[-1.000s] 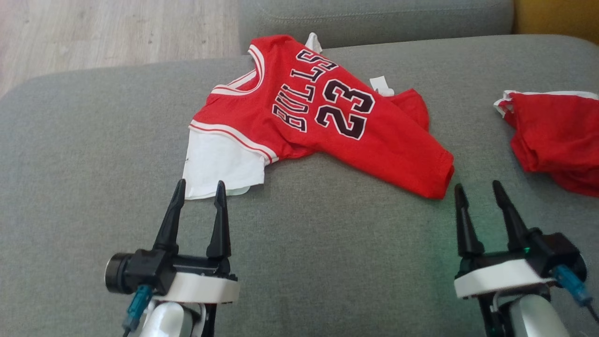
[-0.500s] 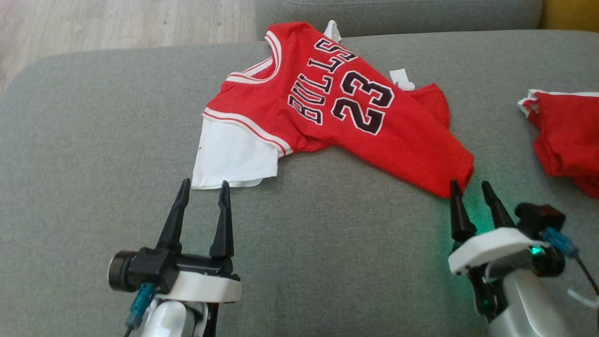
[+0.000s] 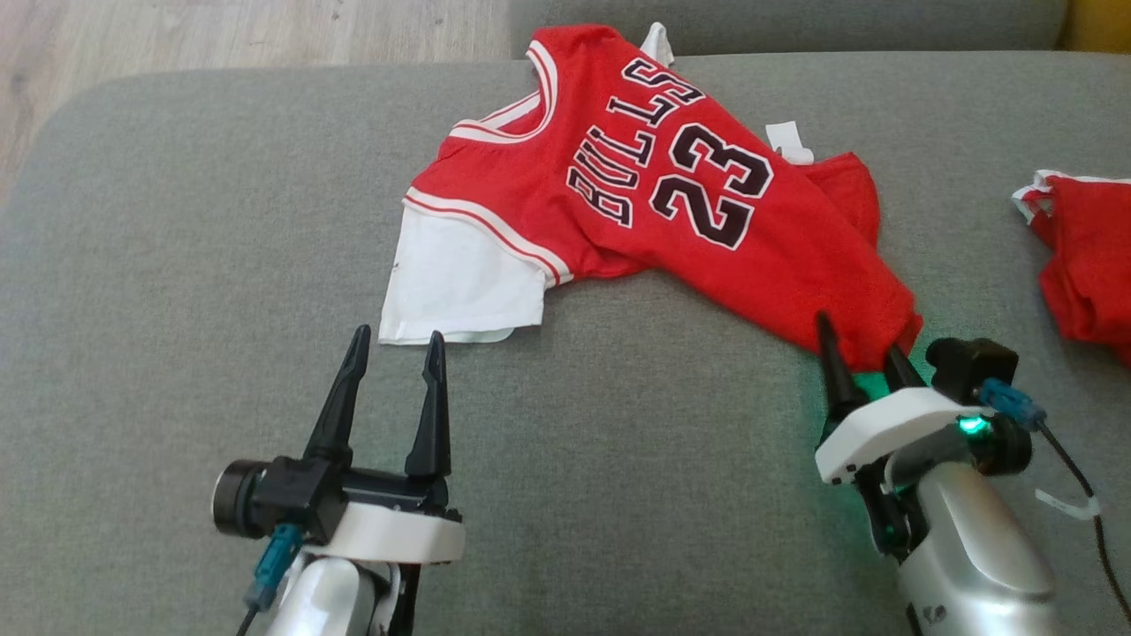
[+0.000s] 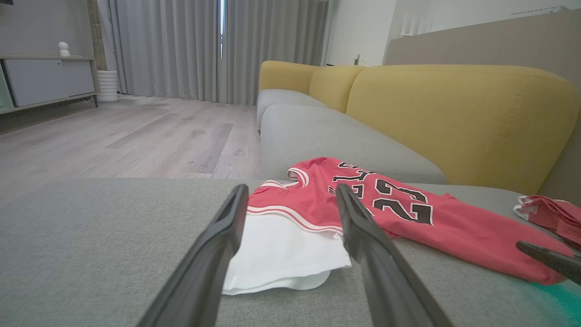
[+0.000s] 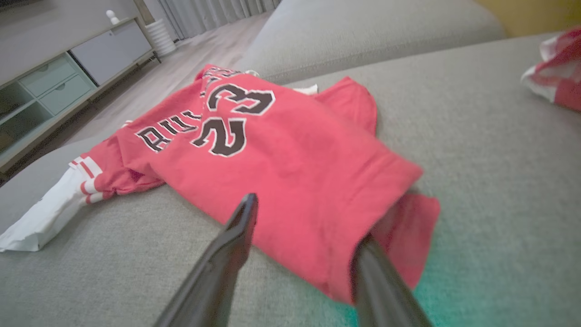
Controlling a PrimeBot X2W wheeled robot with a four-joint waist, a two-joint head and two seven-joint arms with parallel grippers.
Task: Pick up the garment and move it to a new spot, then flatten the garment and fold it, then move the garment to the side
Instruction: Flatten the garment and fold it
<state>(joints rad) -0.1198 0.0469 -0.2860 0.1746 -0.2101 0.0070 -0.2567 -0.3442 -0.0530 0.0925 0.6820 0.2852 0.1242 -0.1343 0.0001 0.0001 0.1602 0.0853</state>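
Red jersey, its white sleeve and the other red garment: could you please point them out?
red jersey [image 3: 795, 274], head view, plain red cloth beside the number.
white sleeve [image 3: 459, 287], head view, its middle.
other red garment [image 3: 1087, 283], head view, red body.

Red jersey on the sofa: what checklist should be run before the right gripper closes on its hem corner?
1. The right gripper straddles the near hem corner of the jersey: ok.
2. Its jaws stand apart, ready to close: ok.
3. The left gripper is open, by the white sleeve: ok.
4. The jersey lies flat: not ok, rumpled.
5. The other red garment lies apart from the jersey: ok.
6. Single cloth layer between the fingers: cannot tell.
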